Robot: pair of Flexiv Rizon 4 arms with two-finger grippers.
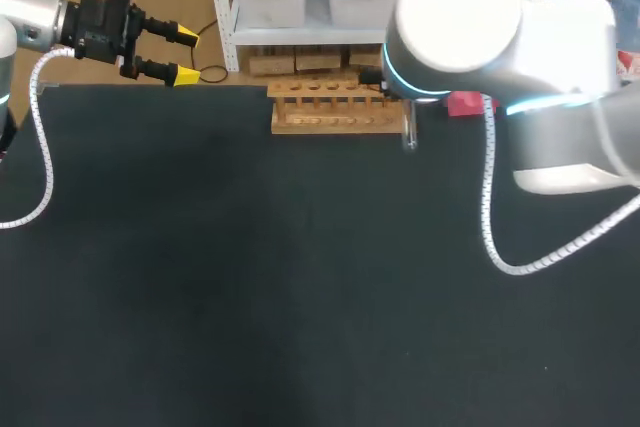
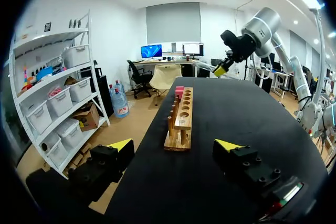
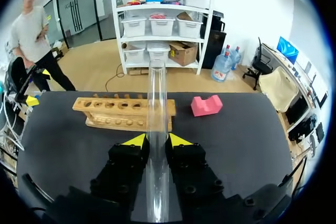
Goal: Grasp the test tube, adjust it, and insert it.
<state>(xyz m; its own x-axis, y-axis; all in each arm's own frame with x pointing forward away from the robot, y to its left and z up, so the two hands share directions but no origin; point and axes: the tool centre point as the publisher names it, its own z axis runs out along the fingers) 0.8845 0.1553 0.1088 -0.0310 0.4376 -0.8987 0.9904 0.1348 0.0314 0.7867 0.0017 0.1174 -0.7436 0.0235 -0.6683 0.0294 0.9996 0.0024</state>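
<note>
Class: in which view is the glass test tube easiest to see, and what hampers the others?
Right wrist view: test tube plain between the jaws, against the dark table. Head view: bright white right arm covers most of it. Left wrist view: far off, thin, pale.

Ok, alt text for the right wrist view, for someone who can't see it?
The right gripper is shut on a clear test tube that points out past its yellow tips. Ahead on the black table stands a wooden rack with a row of holes, a pink block beside it.
</note>
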